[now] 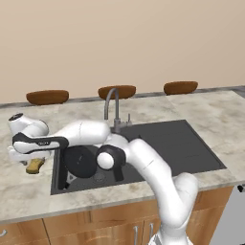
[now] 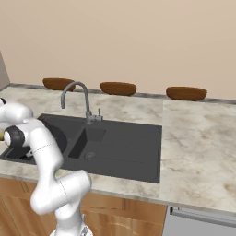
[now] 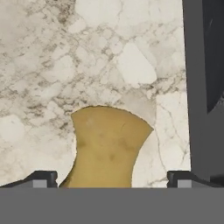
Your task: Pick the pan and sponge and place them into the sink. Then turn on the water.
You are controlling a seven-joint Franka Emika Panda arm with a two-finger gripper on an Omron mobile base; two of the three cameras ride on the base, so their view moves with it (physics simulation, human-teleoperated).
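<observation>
sink (image 1: 191, 143): one, two basins | pan (image 1: 79, 161): one, inside | sponge (image 3: 107, 146): one, on tabletop (image 1: 210, 112) left of sink | stools (image 1: 47, 97): three behind | jaws: spread wide over sponge

White rounded arm (image 1: 158, 177), dark joints

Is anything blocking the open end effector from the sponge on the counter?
Nothing visible. In the hand view the sponge lies on bare marble between the end effector's two spread tips, with the sink rim off to one side.
</observation>
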